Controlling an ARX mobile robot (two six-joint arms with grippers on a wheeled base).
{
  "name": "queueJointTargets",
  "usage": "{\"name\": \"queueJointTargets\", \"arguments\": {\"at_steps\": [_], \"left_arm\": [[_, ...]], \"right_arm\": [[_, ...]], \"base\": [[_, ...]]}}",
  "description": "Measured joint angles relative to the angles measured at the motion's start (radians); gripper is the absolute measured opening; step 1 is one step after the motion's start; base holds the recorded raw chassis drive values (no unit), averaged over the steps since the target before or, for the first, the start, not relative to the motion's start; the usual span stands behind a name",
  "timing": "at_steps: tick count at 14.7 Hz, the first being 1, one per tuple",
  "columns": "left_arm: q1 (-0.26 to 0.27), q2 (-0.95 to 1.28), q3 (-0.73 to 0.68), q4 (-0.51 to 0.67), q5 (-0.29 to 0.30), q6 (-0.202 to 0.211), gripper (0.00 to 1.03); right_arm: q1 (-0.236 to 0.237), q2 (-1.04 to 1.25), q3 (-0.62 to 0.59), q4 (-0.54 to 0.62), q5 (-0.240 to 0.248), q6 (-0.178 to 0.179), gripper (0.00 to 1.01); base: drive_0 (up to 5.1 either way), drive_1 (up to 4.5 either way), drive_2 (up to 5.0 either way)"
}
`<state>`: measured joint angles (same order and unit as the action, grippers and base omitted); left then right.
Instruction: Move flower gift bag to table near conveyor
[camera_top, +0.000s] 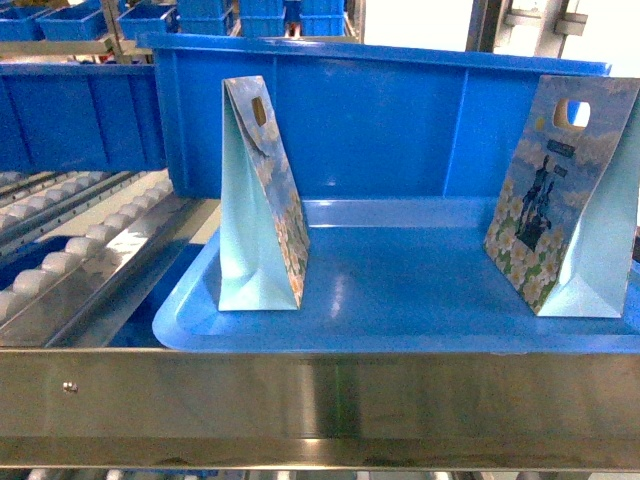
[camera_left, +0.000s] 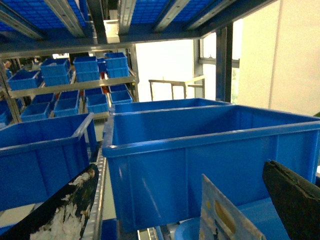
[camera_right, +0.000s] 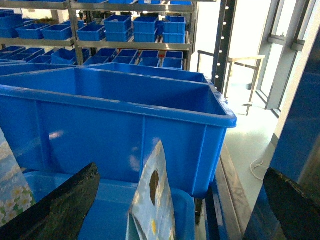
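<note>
While upright on the blue tray (camera_top: 400, 300), two flower gift bags: left bag (camera_top: 258, 200) near the roller conveyor (camera_top: 70, 250), right bag (camera_top: 560, 200) at the tray's right edge. Left jaws (camera_left: 185, 200) spread wide above one bag's top; right jaws (camera_right: 180, 200) likewise parted, short of the other.

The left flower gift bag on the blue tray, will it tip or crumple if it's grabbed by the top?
The left gift bag looks like thin paper, so probably light and easily creased. It stands tall on a narrow base on the blue tray, so a sideways nudge would likely topple it.
</note>
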<state>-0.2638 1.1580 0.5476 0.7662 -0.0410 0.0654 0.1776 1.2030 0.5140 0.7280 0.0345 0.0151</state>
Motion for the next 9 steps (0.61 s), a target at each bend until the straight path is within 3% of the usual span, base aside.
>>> {"name": "queueJointTargets", "arguments": {"at_steps": [3, 6, 9], "left_arm": [[-0.068, 0.110, 0.127, -0.089, -0.068, 0.000, 0.98], [-0.073, 0.109, 0.130, -0.086, -0.068, 0.000, 0.98], [-0.073, 0.109, 0.130, -0.086, -0.068, 0.000, 0.98]], "right_arm": [[-0.001, 0.143, 0.172, -0.128, -0.032, 0.025, 0.98], [0.001, 0.231, 0.301, -0.278, -0.061, 0.041, 0.98], [0.001, 0.347, 0.339, -0.381, -0.074, 0.042, 0.98]], "base": [[0.0, 0.00, 0.0], [0.0, 0.00, 0.0], [0.0, 0.00, 0.0]]}}
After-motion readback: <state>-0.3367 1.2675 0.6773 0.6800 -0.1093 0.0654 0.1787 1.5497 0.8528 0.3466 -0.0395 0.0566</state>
